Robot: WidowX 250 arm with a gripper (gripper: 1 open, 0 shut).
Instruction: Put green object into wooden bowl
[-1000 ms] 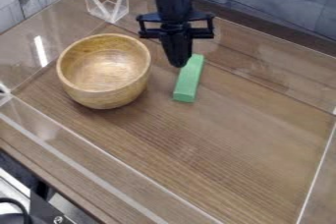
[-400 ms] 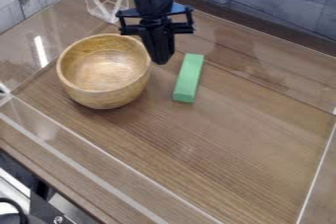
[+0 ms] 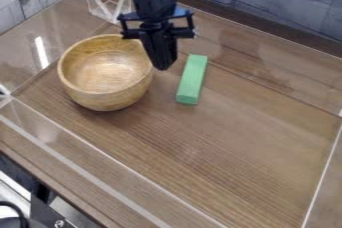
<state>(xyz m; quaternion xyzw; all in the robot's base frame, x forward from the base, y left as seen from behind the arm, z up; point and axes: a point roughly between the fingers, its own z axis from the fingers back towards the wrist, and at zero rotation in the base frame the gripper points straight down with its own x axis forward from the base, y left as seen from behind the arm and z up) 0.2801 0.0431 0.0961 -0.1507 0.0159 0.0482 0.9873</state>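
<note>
The green object (image 3: pixel 193 79) is a bright-green bar lying flat on the wooden table, just right of the wooden bowl (image 3: pixel 106 71). The bowl is round, light tan, and its hollow holds nothing. My black gripper (image 3: pixel 163 62) hangs point-down between the bowl's right rim and the bar's upper end. Its fingers are pressed together and shut on nothing. It stands just left of the bar, apart from it as far as I can tell.
Clear acrylic walls (image 3: pixel 160 197) fence the wooden table (image 3: pixel 227 152) on all sides. A clear folded stand (image 3: pixel 107 4) sits at the back left, behind the gripper. Bare wood stretches in front of the bowl and bar.
The gripper has moved left, from above the bar's upper end to the gap between bar and bowl. It stayed shut. Bar and bowl have not moved.
</note>
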